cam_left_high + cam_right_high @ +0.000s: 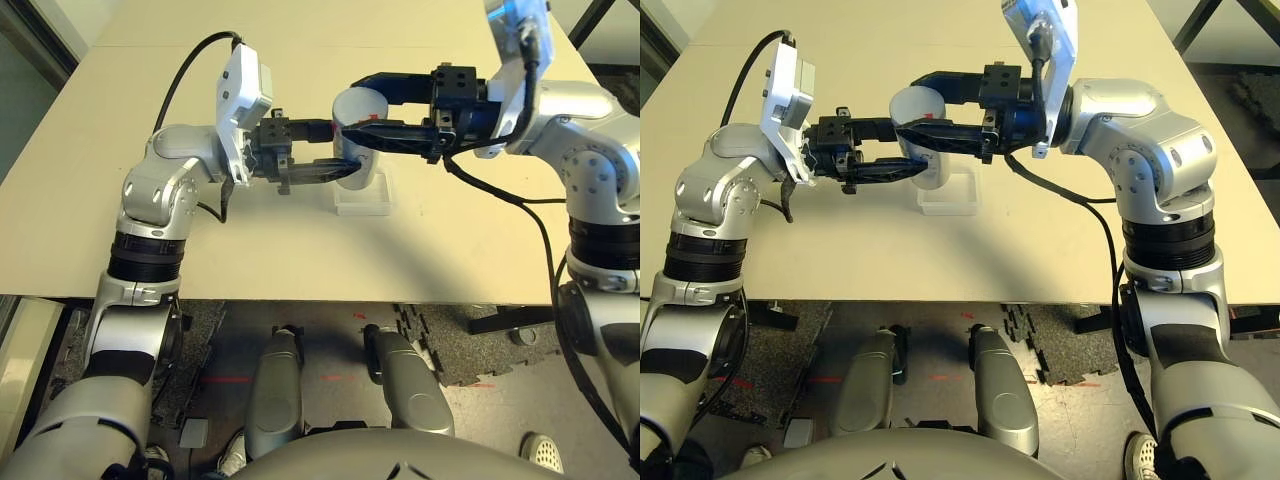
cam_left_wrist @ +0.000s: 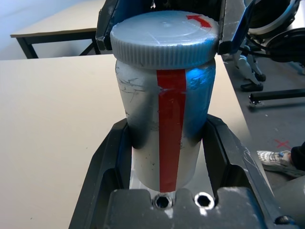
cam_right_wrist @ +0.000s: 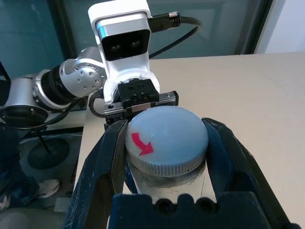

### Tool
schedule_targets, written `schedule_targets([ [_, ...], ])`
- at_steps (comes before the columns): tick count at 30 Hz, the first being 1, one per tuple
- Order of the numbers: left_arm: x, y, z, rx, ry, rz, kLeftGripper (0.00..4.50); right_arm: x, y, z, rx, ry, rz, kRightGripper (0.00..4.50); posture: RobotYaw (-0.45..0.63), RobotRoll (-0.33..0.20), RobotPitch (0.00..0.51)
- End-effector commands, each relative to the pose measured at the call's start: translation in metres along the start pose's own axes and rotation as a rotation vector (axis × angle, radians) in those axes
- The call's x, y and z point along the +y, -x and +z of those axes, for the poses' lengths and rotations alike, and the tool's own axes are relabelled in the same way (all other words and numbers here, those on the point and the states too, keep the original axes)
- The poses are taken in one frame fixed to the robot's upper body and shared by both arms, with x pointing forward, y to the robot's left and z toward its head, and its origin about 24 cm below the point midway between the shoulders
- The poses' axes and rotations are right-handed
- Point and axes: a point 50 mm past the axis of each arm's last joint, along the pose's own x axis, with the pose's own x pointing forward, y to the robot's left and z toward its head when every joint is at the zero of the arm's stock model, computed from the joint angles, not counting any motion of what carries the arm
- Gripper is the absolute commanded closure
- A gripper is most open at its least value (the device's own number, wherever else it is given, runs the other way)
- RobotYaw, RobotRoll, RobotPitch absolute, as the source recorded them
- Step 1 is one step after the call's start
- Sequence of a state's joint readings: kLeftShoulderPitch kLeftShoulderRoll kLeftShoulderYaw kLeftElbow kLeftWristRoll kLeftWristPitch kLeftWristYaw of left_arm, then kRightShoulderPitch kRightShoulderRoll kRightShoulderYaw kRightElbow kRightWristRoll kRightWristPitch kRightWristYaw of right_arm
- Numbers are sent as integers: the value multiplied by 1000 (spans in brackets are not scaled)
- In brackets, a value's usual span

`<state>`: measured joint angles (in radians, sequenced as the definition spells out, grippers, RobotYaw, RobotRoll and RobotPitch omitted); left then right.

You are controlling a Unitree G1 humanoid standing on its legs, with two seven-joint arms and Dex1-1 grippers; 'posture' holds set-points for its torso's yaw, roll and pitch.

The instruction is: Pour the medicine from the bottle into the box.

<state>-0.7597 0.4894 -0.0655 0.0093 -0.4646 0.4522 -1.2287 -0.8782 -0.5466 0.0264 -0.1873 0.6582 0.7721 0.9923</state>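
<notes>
Silvery-white with a red stripe, the bottle (image 2: 164, 129) stands upright above the desk (image 1: 150, 200), held between both arms over the clear box (image 1: 362, 196). The left end effector (image 1: 335, 150) is clamped on the bottle's body. The right end effector (image 3: 167, 143) is clamped on the grey cap (image 3: 164, 136), red arrow uppermost.

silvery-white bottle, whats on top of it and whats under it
On top of the silvery-white bottle with the red stripe sits its round grey ribbed cap with a red arrow, still on. Under it lies the clear plastic box. The bottle's contents are hidden.
</notes>
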Motion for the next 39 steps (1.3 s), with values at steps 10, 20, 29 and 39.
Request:
schedule_targets([
  [10,-5,-8,7,-46,-39,-21,2192,0,7,1,24,-33,-29,593,4,0,208],
  [20,7,4,0,-21,-47,89,2192,16,2,29,-45,-25,-80,0,-12,0,201],
  [29,9,3,-1,-24,-48,87,2192,13,-11,18,-3,26,-127,0,-16,0,197],
  [39,7,1,2,-30,-46,80,2192,-2,-14,13,-2,56,-219,0,-8,0,200],
])
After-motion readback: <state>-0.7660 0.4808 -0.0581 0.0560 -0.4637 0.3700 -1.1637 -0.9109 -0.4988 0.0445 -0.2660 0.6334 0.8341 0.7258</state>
